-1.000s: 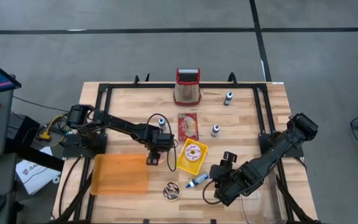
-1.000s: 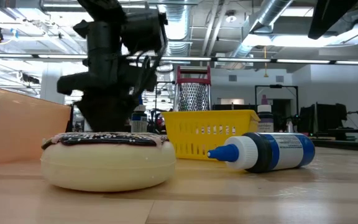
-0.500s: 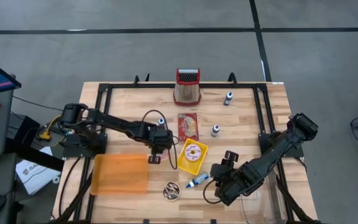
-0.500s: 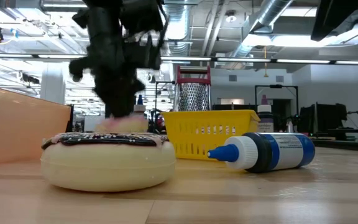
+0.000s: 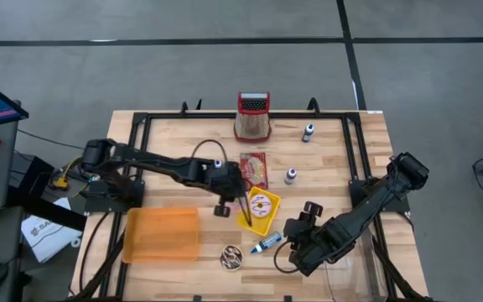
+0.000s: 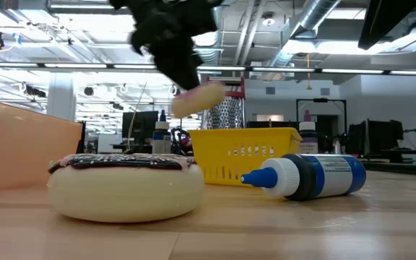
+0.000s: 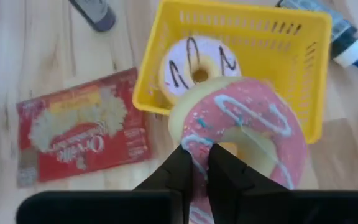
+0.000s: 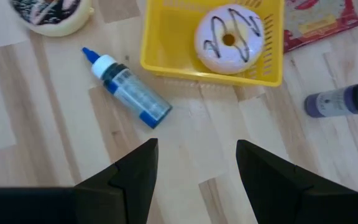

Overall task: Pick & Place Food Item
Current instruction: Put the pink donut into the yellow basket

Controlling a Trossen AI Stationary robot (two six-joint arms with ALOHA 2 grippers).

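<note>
The left gripper [image 7: 194, 163] has its jaws pinching the rim of a pink-frosted ring doughnut with pale blue drizzle [image 7: 241, 134], held in the air just beside the yellow plastic basket [image 7: 303, 74] near the middle of the wooden desk [image 5: 183, 138]. Inside that basket lies a white-iced doughnut with dark squiggles [image 8: 230, 38]. The right gripper [image 8: 194, 171] hangs with jaws spread above bare wood toward the desk's front edge, near a blue squeeze bottle with a white cap [image 8: 128, 88] lying on its side.
</note>
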